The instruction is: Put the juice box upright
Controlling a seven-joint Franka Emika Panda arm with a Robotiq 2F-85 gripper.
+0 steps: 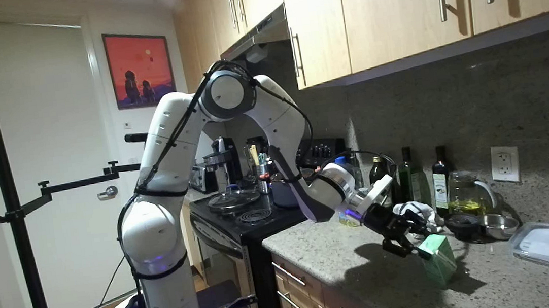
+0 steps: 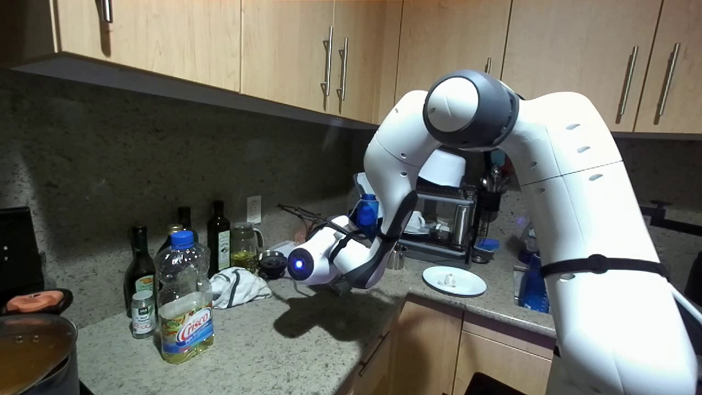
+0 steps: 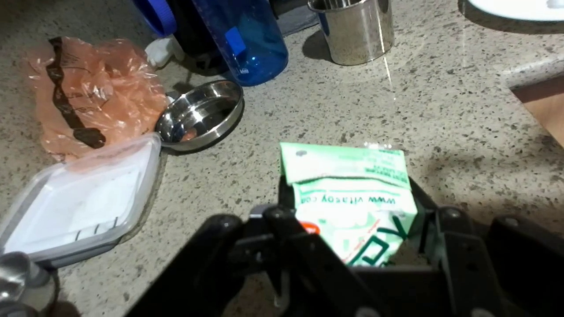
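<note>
Slightly tilted: juice box [image 1: 440,265] | gripper [image 3: 352,193] clamped on it | contact with counter [image 1: 309,244] unclear

juice box [image 3: 352,198] 1 | towel [image 2: 237,288] 1 | pitcher [image 1: 463,191] 1 | dark-glass bottles [image 2: 219,241] 4

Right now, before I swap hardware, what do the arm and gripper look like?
The arm is white and rounded, with dark grey bands, black cables, black straps and a blue wrist light. The gripper is black, angular and two-fingered.
</note>
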